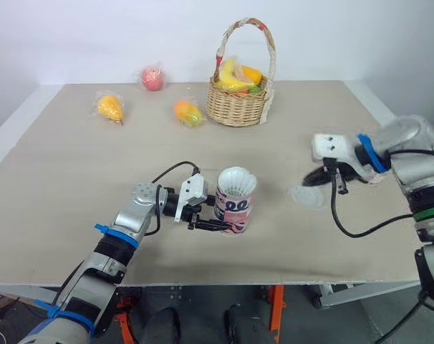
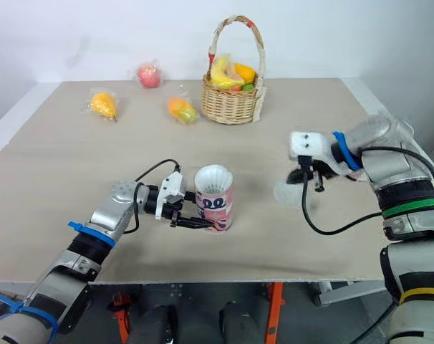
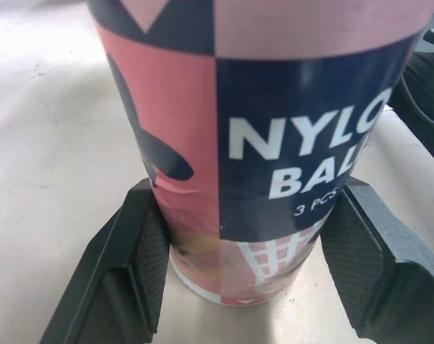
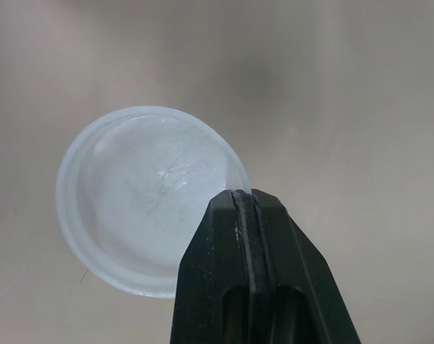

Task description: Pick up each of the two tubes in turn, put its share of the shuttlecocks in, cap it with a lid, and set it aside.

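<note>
Left gripper [image 1: 218, 226] clamped around upright tube [image 1: 235, 204] near base; right gripper [image 4: 242, 202] pinched shut on rim of clear lid [image 4: 134, 197].

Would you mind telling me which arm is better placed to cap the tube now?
The right. The right pincer pinches the clear lid by its rim, while the left pincer clamps the upright tube, shuttlecocks already inside.
</note>
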`<state>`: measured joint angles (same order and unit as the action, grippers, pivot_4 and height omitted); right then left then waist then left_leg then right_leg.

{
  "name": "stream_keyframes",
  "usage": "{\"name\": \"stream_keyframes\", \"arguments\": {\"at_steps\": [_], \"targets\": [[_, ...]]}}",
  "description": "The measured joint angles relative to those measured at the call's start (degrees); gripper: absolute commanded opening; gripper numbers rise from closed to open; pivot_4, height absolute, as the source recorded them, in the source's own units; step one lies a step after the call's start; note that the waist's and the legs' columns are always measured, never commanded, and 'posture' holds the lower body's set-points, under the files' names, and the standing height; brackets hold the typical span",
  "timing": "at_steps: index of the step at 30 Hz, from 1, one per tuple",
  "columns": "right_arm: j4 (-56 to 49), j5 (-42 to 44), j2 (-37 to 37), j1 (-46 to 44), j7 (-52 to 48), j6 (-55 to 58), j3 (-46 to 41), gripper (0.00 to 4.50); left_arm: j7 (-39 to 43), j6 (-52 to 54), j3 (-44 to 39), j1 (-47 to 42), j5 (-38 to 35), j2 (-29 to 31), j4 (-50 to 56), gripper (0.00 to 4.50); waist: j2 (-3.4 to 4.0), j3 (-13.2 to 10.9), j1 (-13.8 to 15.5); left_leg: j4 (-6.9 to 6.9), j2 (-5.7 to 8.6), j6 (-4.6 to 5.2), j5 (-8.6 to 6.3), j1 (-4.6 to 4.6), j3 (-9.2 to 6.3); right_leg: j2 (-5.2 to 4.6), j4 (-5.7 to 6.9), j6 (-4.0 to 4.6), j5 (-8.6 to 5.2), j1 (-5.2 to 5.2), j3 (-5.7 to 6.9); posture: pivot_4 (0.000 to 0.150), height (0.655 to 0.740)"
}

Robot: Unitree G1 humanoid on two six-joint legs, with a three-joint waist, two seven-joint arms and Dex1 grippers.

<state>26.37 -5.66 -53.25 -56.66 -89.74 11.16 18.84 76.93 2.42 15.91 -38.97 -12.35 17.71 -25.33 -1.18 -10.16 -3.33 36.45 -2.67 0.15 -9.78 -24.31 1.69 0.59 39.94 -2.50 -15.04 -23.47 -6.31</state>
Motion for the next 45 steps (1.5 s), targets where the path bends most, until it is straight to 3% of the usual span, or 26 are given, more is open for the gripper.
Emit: {"name": "stream_keyframes", "arguments": {"at_steps": [2, 3, 5, 13, 25, 34, 45], "targets": [[-8.32, 5.64, -0.96, -2.21, -0.17, 3.16, 0.42, 0.03, 0.23, -0.09, -0.03, -0.08, 0.03, 0.02, -0.13, 2.81, 0.02, 0.0, 0.0, -0.02, -0.01, -0.04, -0.02, 0.01, -0.01, 0.0, 0.0, 0.01, -0.04, 0.0, 0.01, 0.15, 0.7393], [-16.35, 12.18, -1.02, -8.55, -0.24, 7.04, 0.64, 0.03, 0.58, -0.32, 0.09, -0.55, 0.11, -0.03, -0.7, 2.81, 0.03, 0.0, 0.0, -0.02, -0.01, -0.05, -0.03, 0.01, -0.02, 0.0, 0.0, 0.02, -0.06, 0.0, 0.03, 0.15, 0.7393], [-20.46, 15.56, -1.02, -12.09, -0.26, 8.42, 0.56, 0.03, 0.68, -0.54, 0.36, -0.76, 0.36, -0.34, -1.09, 2.81, -0.14, 0.08, 0.05, -0.03, -0.08, -0.1, -0.06, 0.01, -0.11, 0.01, -0.04, 0.38, -0.28, 0.04, 0.2, 0.15, 0.7393], [-23.91, 23.01, 2.35, -22.24, -0.36, 10.49, 7.26, 0.03, 1.38, -2.38, 0.85, -2.24, 0.75, -0.49, -3.08, 2.81, -0.22, 0.01, 0.25, -0.04, -0.1, -0.12, -0.08, -0.03, -0.04, -0.07, -0.07, 0.46, -0.31, -0.03, 0.23, 0.15, 0.7393], [-19.36, 17.33, 6.39, -23.59, -0.41, 2.44, 18.59, 0.03, 1.47, -2.78, 1.26, -2.78, 0.91, -0.66, -3.49, 2.81, -0.23, 0.0, 0.46, -0.03, -0.09, -0.12, -0.08, -0.1, -0.03, -0.07, -0.06, 0.46, -0.32, -0.09, 0.25, 0.15, 0.7393], [-15.93, 13.13, 7.32, -24.33, -0.42, -2.6, 19.47, 0.03, 1.5, -2.77, 1.29, -2.92, 0.93, -0.66, -3.53, 2.81, -0.22, 0.0, 0.53, -0.03, -0.11, -0.11, -0.08, -0.16, -0.06, -0.04, -0.06, 0.47, -0.32, -0.14, 0.27, 0.15, 0.7393], [-18.37, 15.45, 5.94, -24.42, -0.43, -2.01, 21.09, 0.03, 1.57, -3.72, 1.29, -3.18, 0.92, -0.76, -4.47, 2.81, -0.22, 0.0, 0.53, -0.04, -0.12, -0.11, -0.08, -0.17, -0.07, -0.05, -0.06, 0.5, -0.32, -0.16, 0.27, 0.15, 0.7393]]}}
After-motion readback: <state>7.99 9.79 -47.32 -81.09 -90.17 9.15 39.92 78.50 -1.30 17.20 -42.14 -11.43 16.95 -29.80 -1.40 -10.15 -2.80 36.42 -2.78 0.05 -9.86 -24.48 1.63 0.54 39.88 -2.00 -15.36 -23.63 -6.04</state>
